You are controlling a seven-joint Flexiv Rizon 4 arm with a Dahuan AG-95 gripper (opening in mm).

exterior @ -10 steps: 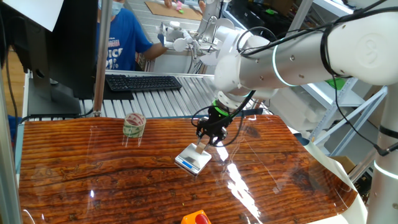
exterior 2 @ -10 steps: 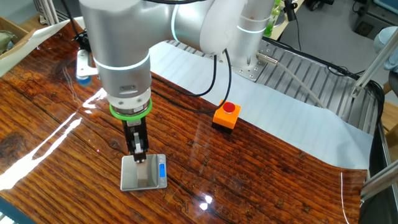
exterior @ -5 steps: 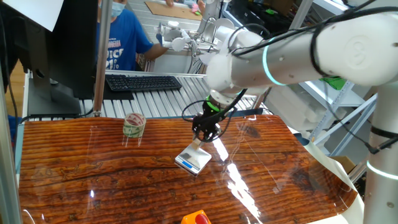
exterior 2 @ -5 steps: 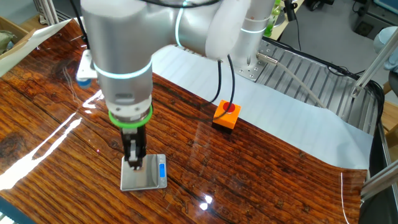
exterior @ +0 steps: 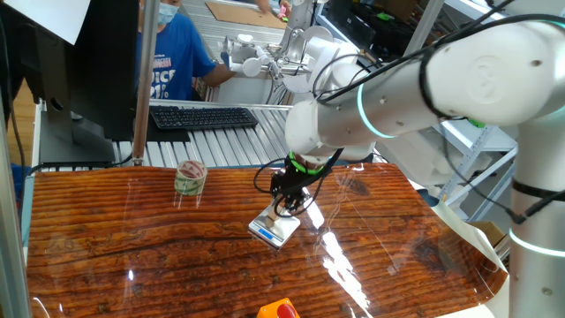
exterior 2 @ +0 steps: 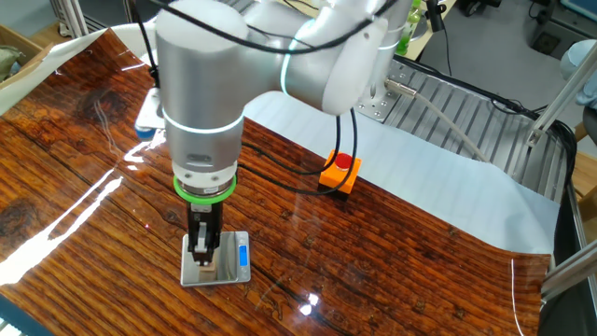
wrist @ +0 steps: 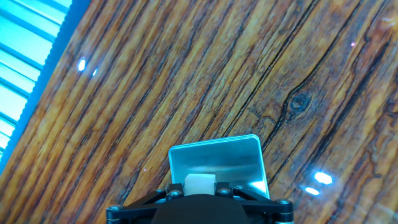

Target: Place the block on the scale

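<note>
I've swung the wrist across and dropped lower since a second ago. Gripper (exterior 2: 202,260) sits right over the scale (exterior 2: 236,272), fingers clenched on the block (wrist: 199,183) to set it on the platform. Block's a cube, no long axis, faces roughly square to the platform.

text: none legible | labels: none | display digits: unreadable

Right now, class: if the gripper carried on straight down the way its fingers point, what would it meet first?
The gripper points down at the scale. The block between its fingers would probably meet that silver platform first; any remaining gap is unclear.
</note>
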